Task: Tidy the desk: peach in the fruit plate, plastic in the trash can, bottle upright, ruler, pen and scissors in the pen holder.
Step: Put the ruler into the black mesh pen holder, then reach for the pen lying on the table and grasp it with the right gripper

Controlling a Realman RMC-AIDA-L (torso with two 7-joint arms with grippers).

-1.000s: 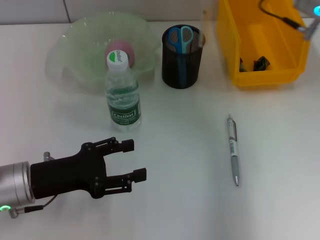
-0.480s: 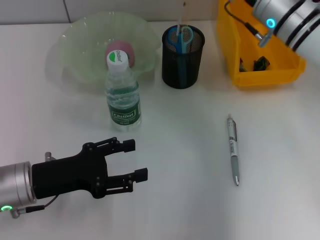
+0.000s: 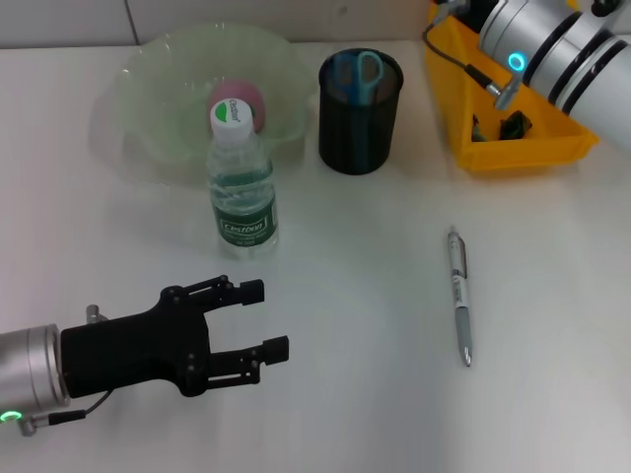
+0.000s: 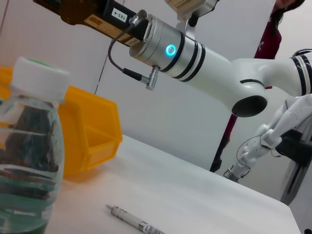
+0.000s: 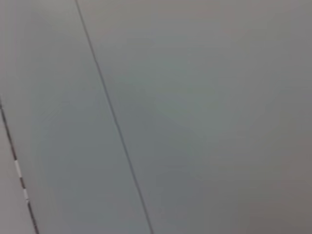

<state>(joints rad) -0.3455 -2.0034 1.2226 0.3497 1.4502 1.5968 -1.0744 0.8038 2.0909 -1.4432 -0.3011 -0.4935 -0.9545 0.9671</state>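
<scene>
Most of the tidying looks finished. The peach (image 3: 237, 99) is sitting in the fruit plate (image 3: 158, 89) toward the far left corner of the surface (image 3: 375, 394), and the bottle (image 3: 241, 187) is standing upright just in front of that plate, cap on. The scissors (image 3: 361, 73) are resting handle-up in the pen holder (image 3: 361, 113) at the far edge, between the plate and the trash can (image 3: 513, 99), the yellow bin at the far right corner. Dark scraps are lying on the bin's floor, which I judge to be the plastic (image 3: 513, 125), though they are too small to be sure. The ruler is not clearly showing anywhere; it may be inside the holder, but that cannot be told.

What is plainly left is the pen (image 3: 459, 294), lying flat on the right half of the surface, well apart from the holder, pointing roughly toward the near edge.

The left gripper (image 3: 258, 317) is hovering near the near left corner, its jaws spread wide and holding nothing. The right gripper is out of sight: only its arm is showing above the trash can, so whether its jaws are parted or carrying anything cannot be told.
</scene>
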